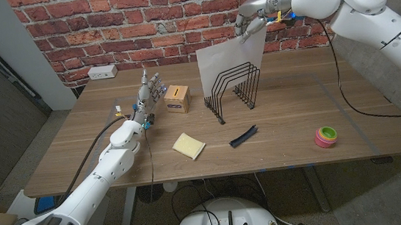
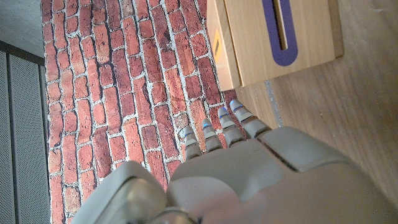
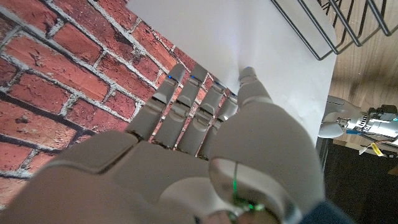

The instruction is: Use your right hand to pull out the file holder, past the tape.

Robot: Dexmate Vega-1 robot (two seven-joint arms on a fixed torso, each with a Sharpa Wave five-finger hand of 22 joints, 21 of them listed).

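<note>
A black wire file holder (image 1: 234,91) stands at the middle of the table with a white sheet (image 1: 228,58) rising out of it. My right hand (image 1: 254,20) is up over the holder's far side and pinches the sheet's top corner. In the right wrist view the sheet (image 3: 249,37) passes between the thumb and the fingers of that hand (image 3: 205,143), and the wire rack (image 3: 336,31) shows beyond it. My left hand (image 1: 149,90) points level toward the wall with straight fingers and holds nothing, beside a wooden box (image 1: 177,98).
A green and pink tape roll (image 1: 326,136) lies near the front right. A yellow sponge (image 1: 188,145) and a black strip (image 1: 243,136) lie in front of the holder. The wooden box (image 2: 280,37) with its slot is just past my left hand (image 2: 249,168). A brick wall stands behind.
</note>
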